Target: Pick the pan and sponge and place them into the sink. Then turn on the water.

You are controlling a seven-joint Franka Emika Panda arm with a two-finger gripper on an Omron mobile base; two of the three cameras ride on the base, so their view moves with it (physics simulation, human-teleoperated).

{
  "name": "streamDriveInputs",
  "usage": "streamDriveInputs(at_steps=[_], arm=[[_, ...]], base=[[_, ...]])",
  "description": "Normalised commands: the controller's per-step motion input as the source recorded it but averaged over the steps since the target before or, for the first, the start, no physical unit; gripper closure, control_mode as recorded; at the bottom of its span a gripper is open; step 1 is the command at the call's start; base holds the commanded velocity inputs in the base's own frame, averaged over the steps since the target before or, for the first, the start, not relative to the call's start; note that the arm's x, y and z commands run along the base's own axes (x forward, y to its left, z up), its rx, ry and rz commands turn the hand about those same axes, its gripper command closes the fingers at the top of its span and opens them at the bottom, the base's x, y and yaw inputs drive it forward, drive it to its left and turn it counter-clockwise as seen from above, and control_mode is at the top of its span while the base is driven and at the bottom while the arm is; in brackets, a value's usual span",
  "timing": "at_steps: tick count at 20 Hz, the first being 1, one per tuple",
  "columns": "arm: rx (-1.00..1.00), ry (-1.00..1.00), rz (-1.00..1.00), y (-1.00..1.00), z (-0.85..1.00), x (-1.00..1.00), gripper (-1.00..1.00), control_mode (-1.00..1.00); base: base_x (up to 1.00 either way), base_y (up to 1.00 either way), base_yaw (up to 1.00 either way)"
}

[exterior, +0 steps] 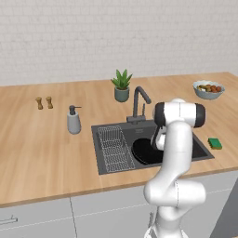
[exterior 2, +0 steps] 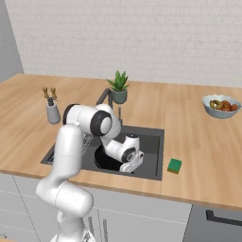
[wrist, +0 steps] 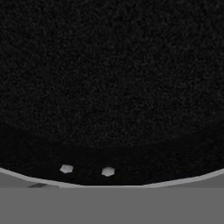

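The black pan (exterior: 145,151) lies low inside the dark grey sink (exterior: 98,155), right of the wire rack. My gripper (exterior 2: 125,166) reaches down to the pan's near rim and is shut on it. In the hand view the pan's black surface (wrist: 109,78) is very close. The green sponge (exterior: 214,143) lies on the wooden counter just right of the sink (exterior 2: 159,142); the same sponge (exterior 2: 174,165) sits close to the front edge. The dark gooseneck faucet (exterior: 139,100) stands behind the basin, and water is out of view at its spout.
A wire rack (exterior: 114,148) fills the basin's left part. A potted plant (exterior: 122,86) stands behind the faucet. A soap dispenser (exterior: 73,120) and two small shakers (exterior: 44,102) are to the left. A grey bowl of food (exterior: 208,89) sits far right.
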Motion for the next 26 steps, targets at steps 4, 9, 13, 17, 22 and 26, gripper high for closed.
streamDriveInputs(at_steps=[4, 9, 13, 17, 22, 26], arm=[[0.07, -0.03, 0.00, 0.00, -0.44, 0.25, 1.00, -1.00], [0.08, -0.05, 0.00, 0.02, -0.38, 0.26, -1.00, -1.00], [0.09, -0.02, 0.00, 0.02, -0.37, 0.29, -1.00, -1.00], [0.15, -0.03, 0.00, 0.02, -0.38, 0.28, -1.00, -1.00], [0.20, -0.02, 0.00, 0.06, -0.50, 0.44, -1.00, -1.00], [0.20, -0.02, -0.02, 0.01, -0.11, 0.31, -1.00, -1.00]], base=[[0.00, 0.00, 0.00], [0.00, 0.00, 0.00], [0.00, 0.00, 0.00], [0.00, 0.00, 0.00], [0.00, 0.00, 0.00], [0.00, 0.00, 0.00]])
